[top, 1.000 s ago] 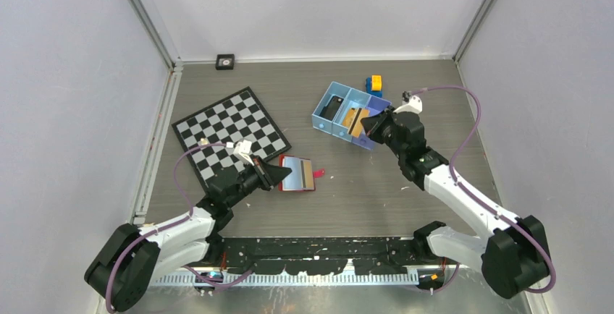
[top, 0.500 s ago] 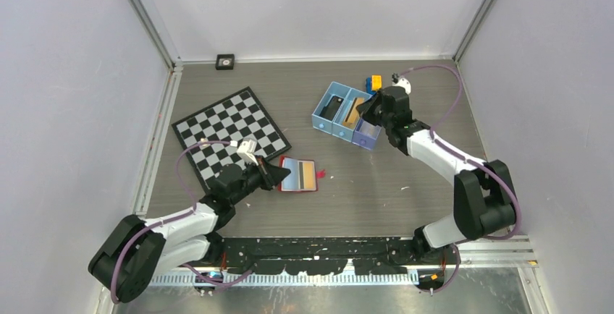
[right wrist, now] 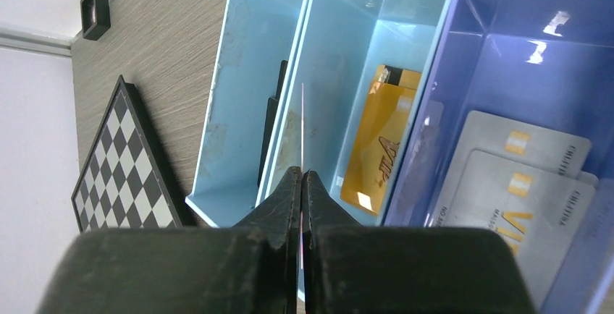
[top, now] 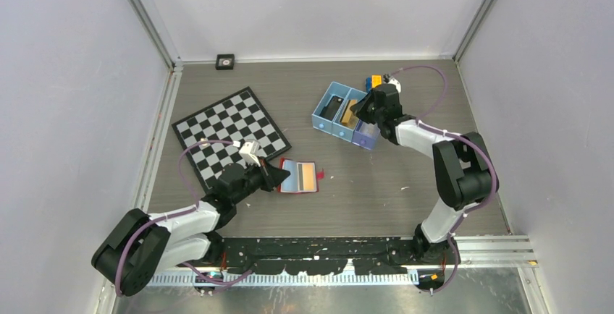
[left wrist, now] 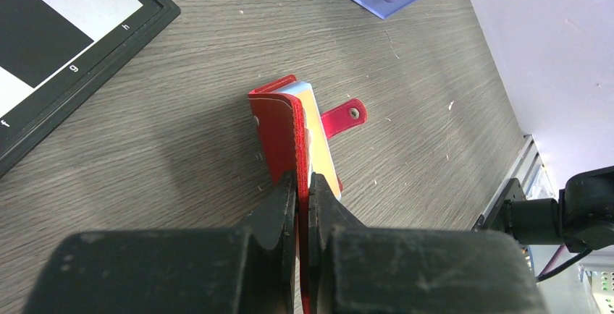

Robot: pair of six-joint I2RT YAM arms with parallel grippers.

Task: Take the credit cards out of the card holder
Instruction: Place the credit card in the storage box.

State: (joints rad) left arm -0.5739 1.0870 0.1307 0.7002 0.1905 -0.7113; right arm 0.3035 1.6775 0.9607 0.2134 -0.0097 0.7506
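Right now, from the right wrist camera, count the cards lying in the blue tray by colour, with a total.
Gold cards: 2
Silver cards: 3
Total: 5
Not counted: the black item in the left compartment of the tray, too hidden to tell, and the edge-on card held by the right gripper.

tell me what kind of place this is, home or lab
Probably a robot lab test cell: a left arm and right arm bolted at the near edge of the table, plain walls on metal framing boxing it in, and props like a chessboard and blue tray.
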